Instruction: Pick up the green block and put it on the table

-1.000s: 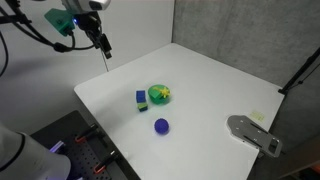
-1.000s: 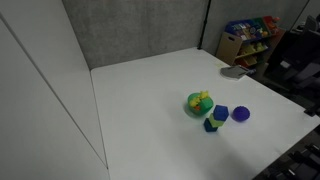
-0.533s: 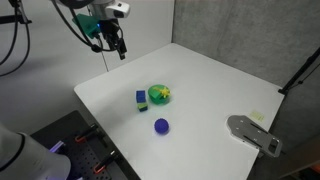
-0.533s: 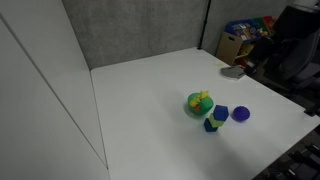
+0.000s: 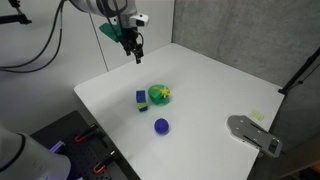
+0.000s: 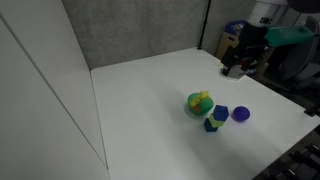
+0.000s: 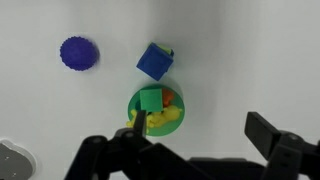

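Note:
The green block [image 7: 151, 99] is a small bright green cube lying in the round green bowl [image 7: 135, 104], next to a yellow item [image 7: 166, 119] and an orange piece. The bowl stands mid-table in both exterior views [image 5: 160, 95] [image 6: 200, 102]; the cube is hard to make out there. My gripper [image 7: 203, 128] is open and empty. It hangs well above the white table [image 5: 220, 80], back from the bowl in an exterior view [image 5: 135, 50] and near the far corner in an exterior view [image 6: 238, 65]. In the wrist view one finger overlaps the bowl's edge.
A blue block [image 7: 154, 61] [image 5: 140, 98] [image 6: 221, 113] sits close beside the bowl. A purple round piece [image 7: 77, 52] [image 5: 161, 126] [image 6: 240, 113] lies a little further off. A grey flat object [image 5: 255, 133] lies at a table corner. A shelf of coloured items [image 6: 250, 35] stands beyond the table.
The arm has swung in over the table toward the bowl and come further into sight in both exterior views. The objects on the table have not moved.

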